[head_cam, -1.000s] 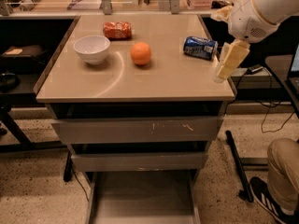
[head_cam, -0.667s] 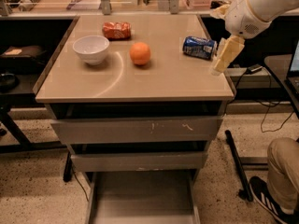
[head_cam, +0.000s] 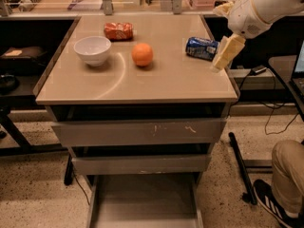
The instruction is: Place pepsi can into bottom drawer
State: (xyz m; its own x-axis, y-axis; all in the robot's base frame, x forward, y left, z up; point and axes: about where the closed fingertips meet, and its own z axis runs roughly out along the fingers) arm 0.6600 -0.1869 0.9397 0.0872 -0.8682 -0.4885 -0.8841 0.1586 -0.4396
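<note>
In the camera view, the pepsi can (head_cam: 202,48), a dark-blue metal cylinder, lies on its side near the right edge of the smooth beige tabletop (head_cam: 166,82). The cream-coloured gripper (head_cam: 220,64) hangs just beside the can's right end; whether it is clenched or released cannot be told. A round orange (head_cam: 142,54), a glossy white bowl (head_cam: 92,50) and a red soda can (head_cam: 118,31) sit further left. Below, the bottom drawer (head_cam: 142,201), a flat grey tray, stands pulled out.

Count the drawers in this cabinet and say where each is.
3. The top drawer sits just under the tabletop, the middle drawer below it, the bottom drawer lowest, pulled open. None seems hidden. The gripper hangs beside the pepsi can on top.
</note>
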